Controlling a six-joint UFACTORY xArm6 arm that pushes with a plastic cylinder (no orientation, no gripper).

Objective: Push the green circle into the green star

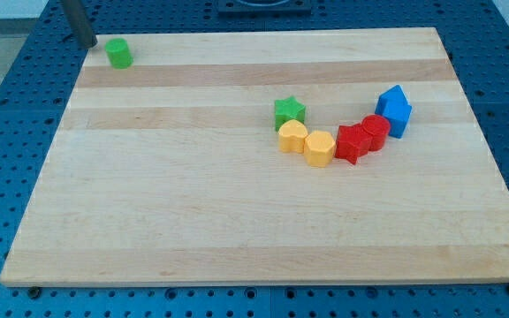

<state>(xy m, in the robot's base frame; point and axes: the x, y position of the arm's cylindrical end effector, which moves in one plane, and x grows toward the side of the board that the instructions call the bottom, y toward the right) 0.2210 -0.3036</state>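
Green circle point(118, 53) sits at the far left corner of the bench point(237, 221), well apart from the other blocks. Nearest the view's bottom, two yellow blocks point(307, 142) touch; the red blocks point(362, 137) and blue block point(395, 109) curve rightward, the green star point(289, 112) behind the yellows. Farthest, the tip point(87, 43) stands just left of the circle. No jaws exist.

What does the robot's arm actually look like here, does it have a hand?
No hand or jaws show. All that's visible is a plain, straight, dark grey rod coming in at the view's top left. It looks smooth and round, with no cables or markings showing. My tip ends just left of the green circle.
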